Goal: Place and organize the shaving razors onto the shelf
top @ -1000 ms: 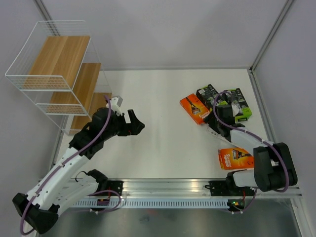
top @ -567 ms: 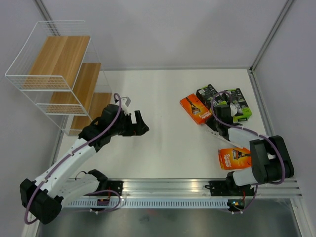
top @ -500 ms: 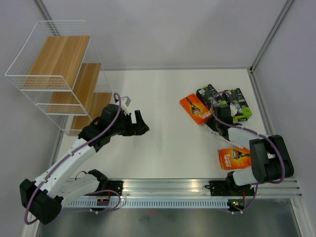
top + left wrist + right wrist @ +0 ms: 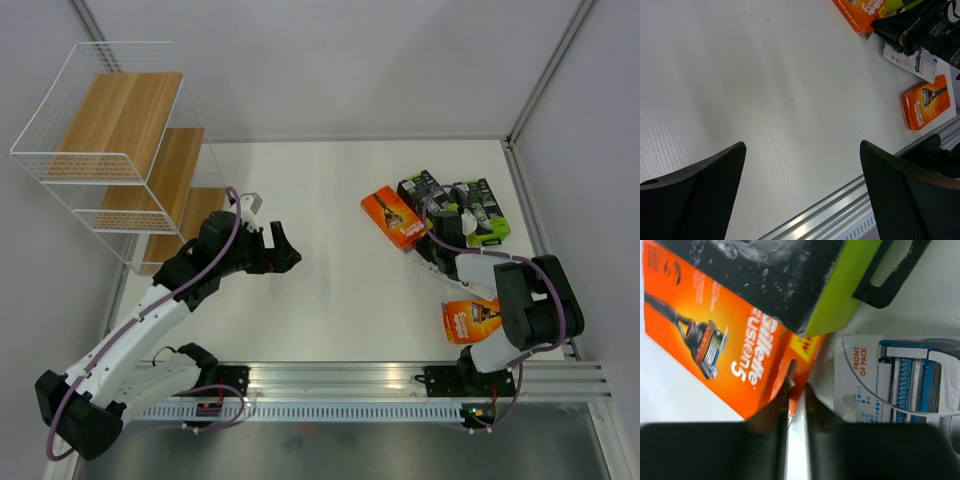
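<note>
The razors lie at the table's right. One orange box (image 4: 392,217) sits beside two black boxes with lime-green tops (image 4: 420,188) (image 4: 482,210). A second orange box (image 4: 470,320) lies near the front rail. The flat white-blue pack (image 4: 890,380) lies just right of the first orange box (image 4: 715,335). My right gripper (image 4: 797,390) is shut on that box's hang-tab corner, low over the table (image 4: 425,240). My left gripper (image 4: 280,250) hangs open and empty over bare table, right of the shelf (image 4: 120,150). No razors show on the shelf's wooden boards.
A metal rail (image 4: 400,375) runs along the near edge and the enclosure's walls close off the back and right. In the left wrist view the white-blue pack (image 4: 915,62) and the second orange box (image 4: 926,101) lie far right, with white table (image 4: 790,100) under the open fingers.
My right gripper's jaws have closed on the orange box's corner, and the box has shifted slightly to the left. My left arm reached a little to the right, then held still.
</note>
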You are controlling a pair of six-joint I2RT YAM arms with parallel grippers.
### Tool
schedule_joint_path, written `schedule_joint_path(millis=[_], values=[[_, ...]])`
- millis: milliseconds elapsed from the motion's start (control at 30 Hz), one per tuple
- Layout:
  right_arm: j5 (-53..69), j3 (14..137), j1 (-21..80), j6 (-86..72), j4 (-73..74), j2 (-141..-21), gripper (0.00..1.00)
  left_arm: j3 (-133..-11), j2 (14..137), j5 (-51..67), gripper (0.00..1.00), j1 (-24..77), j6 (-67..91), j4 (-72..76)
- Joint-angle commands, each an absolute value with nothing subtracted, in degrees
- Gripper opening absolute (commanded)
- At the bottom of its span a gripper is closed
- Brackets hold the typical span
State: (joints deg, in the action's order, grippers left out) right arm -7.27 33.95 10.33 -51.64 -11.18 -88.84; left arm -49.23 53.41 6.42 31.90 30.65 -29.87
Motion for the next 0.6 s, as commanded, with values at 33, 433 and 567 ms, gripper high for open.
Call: schedule_joint_path(millis=[33,433,567], values=[[-11.24,35.77,10.20,-53.09,-15.12,-91.32,0.01,-51.77,51.94,6.24,1.00,31.90,27.60,-27.51],[8.87,42.97,10.46,-45.09,-15.91,-89.13,0.00,-55.81,53.09,3.17,0.99,31.90,27.60,-27.51],[13.00,45.08,12.47,-44.73,-14.85,-88.16,0.00,-57.65,51.42,2.81,1.00,31.90,26.46,-27.51]])
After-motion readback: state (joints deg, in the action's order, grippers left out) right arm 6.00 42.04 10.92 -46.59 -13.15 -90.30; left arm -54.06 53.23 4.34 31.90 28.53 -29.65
